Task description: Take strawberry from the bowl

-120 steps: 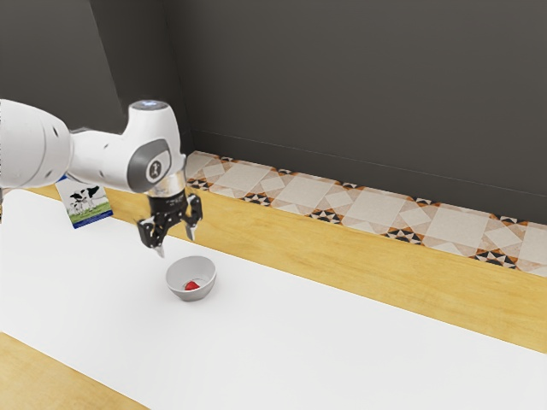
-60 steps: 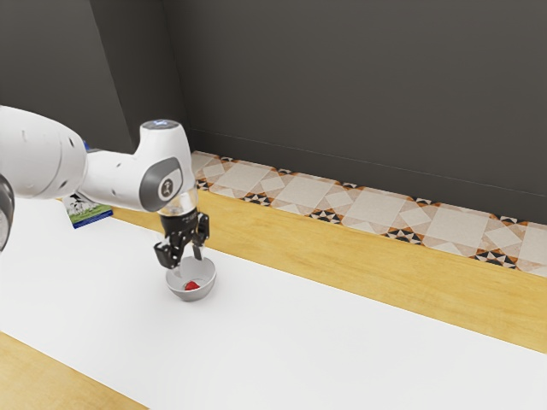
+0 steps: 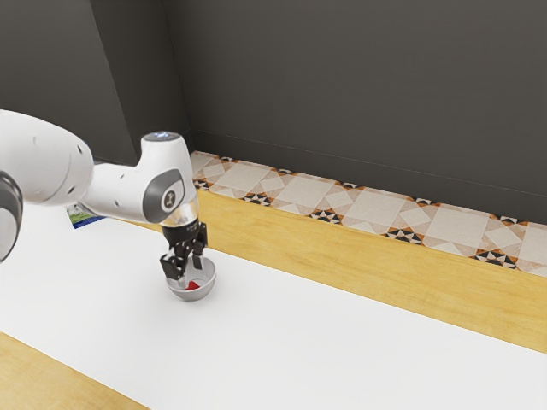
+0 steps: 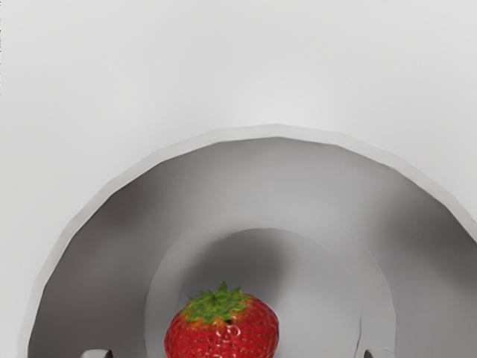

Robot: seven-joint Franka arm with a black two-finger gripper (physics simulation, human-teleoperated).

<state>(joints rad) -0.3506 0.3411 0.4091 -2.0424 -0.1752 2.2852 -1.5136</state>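
White tabletop (image 3: 342, 342), carton (image 3: 87, 221) behind arm (image 3: 124, 190), hand (image 3: 190, 274) over bowl (image 3: 203, 291), strawberry (image 4: 223, 335) inside

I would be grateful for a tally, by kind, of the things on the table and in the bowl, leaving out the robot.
Strawberry: 1
Bowl: 1
Pack, partly hidden: 1
Total: 3
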